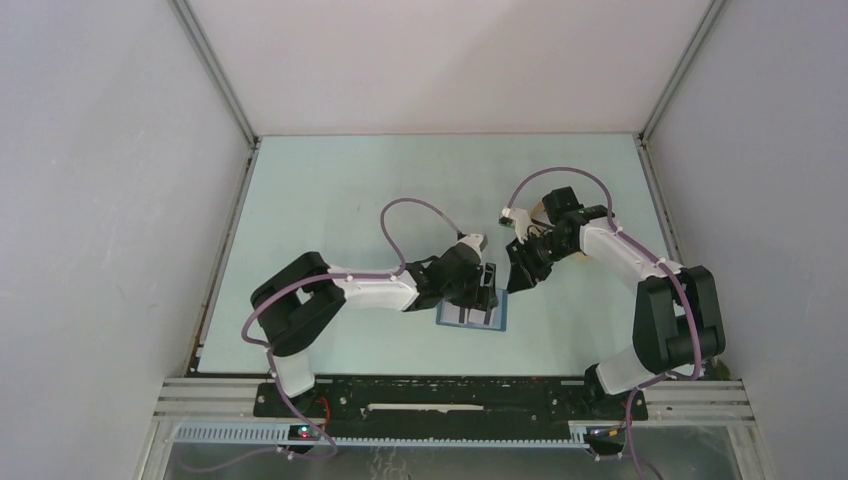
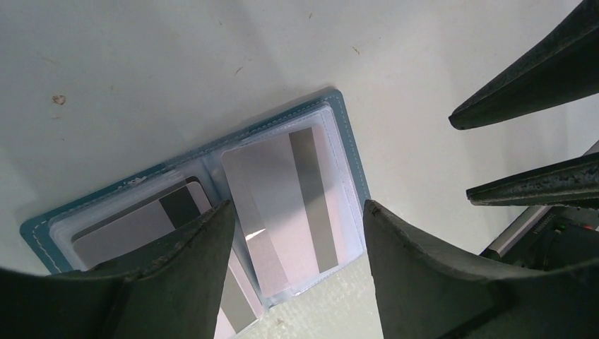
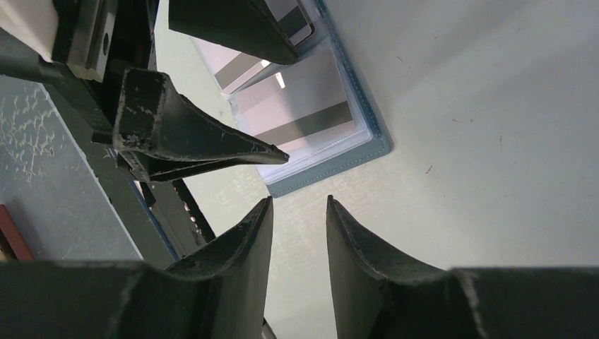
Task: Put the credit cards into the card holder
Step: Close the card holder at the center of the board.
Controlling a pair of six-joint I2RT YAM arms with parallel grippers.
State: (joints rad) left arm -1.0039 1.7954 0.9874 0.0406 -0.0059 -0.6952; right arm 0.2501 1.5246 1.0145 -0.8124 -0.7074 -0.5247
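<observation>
The blue card holder (image 1: 474, 317) lies open on the table; it also shows in the left wrist view (image 2: 346, 134) and the right wrist view (image 3: 353, 152). A white card with a grey stripe (image 2: 282, 198) sits in its right clear slot. A second striped card (image 2: 141, 222) sits in the left slot. My left gripper (image 2: 298, 206) is open, hovering just above the holder's right half and holding nothing; it also shows from above (image 1: 487, 292). My right gripper (image 3: 299, 201) is open a little and empty, just right of the holder (image 1: 520, 275).
The right gripper's fingers (image 2: 537, 70) stand close to the left gripper, at the right of the left wrist view. A beige object (image 1: 538, 210) is mostly hidden behind the right arm. Enclosure walls ring the table; a black rail (image 1: 450, 398) runs along the near edge.
</observation>
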